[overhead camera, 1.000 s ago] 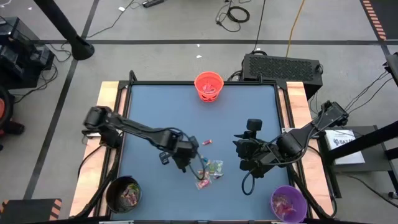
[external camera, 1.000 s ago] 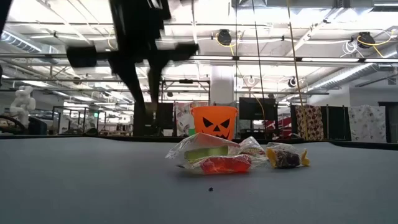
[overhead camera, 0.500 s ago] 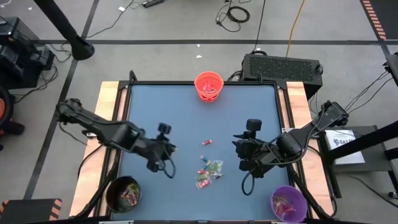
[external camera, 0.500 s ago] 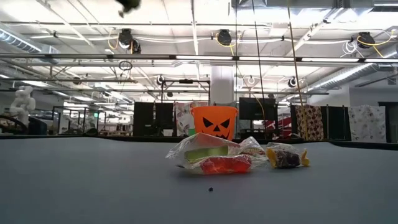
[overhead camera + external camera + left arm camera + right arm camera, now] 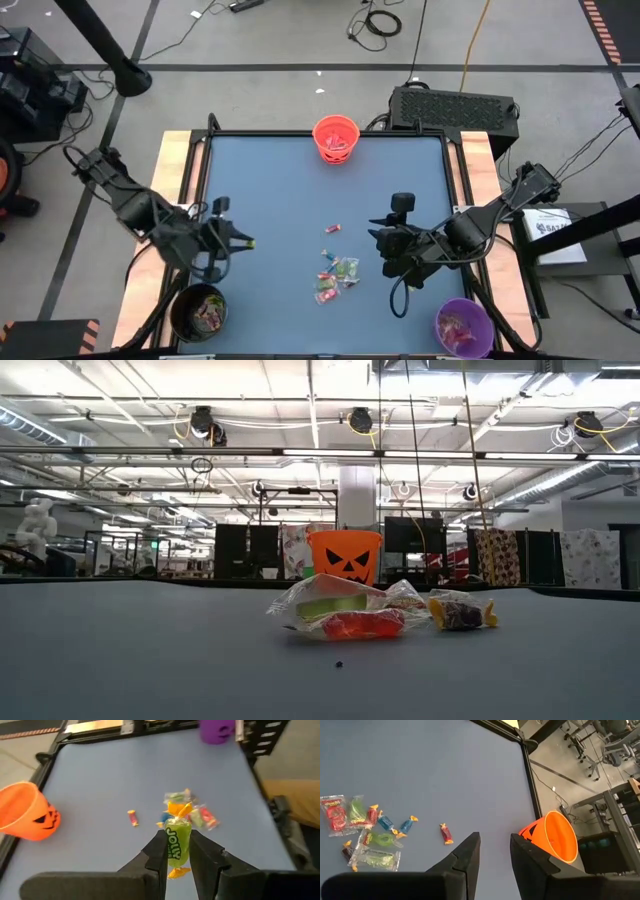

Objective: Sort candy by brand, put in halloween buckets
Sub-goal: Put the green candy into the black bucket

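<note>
Left wrist view: left gripper (image 5: 179, 851) clamps a green candy (image 5: 178, 841); carrying step, black bucket (image 5: 198, 311) likely next. Right gripper (image 5: 494, 851) waits empty, parted.

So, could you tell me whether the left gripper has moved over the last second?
Yes. In the high view the left gripper, shut on a green candy, has pulled away from the candy pile toward the black bucket.

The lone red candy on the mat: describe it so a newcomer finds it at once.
Start at the orange bucket on the far edge of the blue table, then move toward the candy pile between the two arms. The lone red candy lies just short of the pile, on the bucket side. It alone sits apart, touching no other wrapper.
</note>
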`<state>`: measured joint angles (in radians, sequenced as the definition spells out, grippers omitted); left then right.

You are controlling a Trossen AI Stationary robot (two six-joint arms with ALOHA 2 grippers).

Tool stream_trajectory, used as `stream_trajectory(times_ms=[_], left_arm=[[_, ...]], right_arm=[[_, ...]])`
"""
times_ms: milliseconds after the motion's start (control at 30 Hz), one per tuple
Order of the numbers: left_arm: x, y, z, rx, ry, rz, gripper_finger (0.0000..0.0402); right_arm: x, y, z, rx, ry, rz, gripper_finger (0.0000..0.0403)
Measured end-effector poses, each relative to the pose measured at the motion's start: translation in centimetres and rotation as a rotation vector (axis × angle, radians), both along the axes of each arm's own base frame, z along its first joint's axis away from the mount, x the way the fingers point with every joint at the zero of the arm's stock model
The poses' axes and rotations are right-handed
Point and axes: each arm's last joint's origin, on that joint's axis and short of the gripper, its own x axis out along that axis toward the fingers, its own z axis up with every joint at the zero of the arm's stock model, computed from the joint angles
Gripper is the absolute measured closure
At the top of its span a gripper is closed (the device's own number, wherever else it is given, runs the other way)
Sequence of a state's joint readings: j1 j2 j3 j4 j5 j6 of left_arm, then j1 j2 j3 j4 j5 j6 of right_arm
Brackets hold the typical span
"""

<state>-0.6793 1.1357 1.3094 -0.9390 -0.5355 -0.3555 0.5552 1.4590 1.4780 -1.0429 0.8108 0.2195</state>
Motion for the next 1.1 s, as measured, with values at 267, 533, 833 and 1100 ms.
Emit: stream_trajectory(times_ms=[267,533,833,1100], left_arm=[[-2.5,-2.4,-0.3,-0.199,0.165,-0.257,0.0334],[-4.6,-5.0,-3.8,-0.295,0.579,-0.202,0.0334],[-3.8,-9.1,-8.0,-0.369,0.722,-0.150,0.0319],[-3.7,-9.5,-9.7,-0.355,0.830,-0.073,0.0240]], right_arm=[[0.1,0.0,0.0,0.005,-0.007,-0.001,0.0303],[0.4,0.0,0.2,0.012,-0.031,0.002,0.0303],[1.0,-0.6,0.4,0.038,-0.066,-0.028,0.0303],[1.2,-0.6,0.5,0.087,-0.110,-0.057,0.0303]])
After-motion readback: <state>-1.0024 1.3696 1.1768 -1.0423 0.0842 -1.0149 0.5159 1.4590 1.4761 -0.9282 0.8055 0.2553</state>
